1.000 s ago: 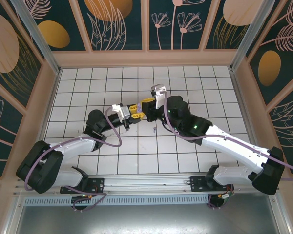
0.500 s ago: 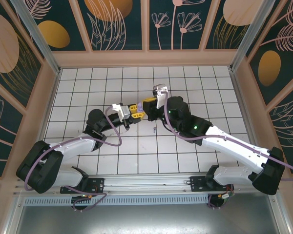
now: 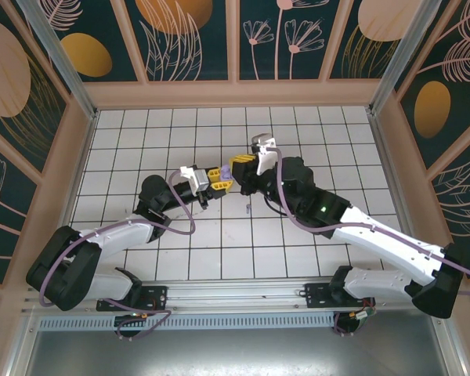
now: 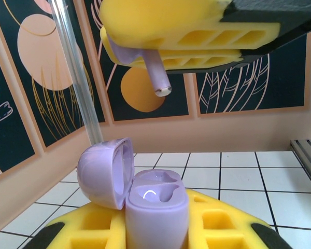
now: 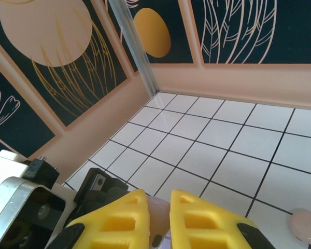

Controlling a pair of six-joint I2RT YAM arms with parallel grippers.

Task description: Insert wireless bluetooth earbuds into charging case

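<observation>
A lilac charging case (image 4: 155, 207) stands upright with its lid (image 4: 101, 174) swung open to the left. My left gripper (image 4: 155, 225) is shut on its lower body. Both sockets in the case look empty. Just above it hangs a lilac earbud (image 4: 156, 75), stem pointing down. My right gripper (image 5: 159, 207) is shut on its head, and its yellow fingers (image 4: 192, 31) cross the top of the left wrist view. In the top view the left gripper (image 3: 218, 178) and the right gripper (image 3: 244, 163) meet at mid-table with the case (image 3: 226, 171) between them.
A pale pink rounded object (image 5: 306, 225) lies on a white tile to the right of my right gripper. A small pale lilac speck (image 3: 249, 207) sits on the floor near the arms. Patterned walls and a clear corner post (image 4: 78, 78) enclose the tiled floor.
The right arm has shifted a little to the right and away, carrying the earbud. The left arm holds still with the case.
</observation>
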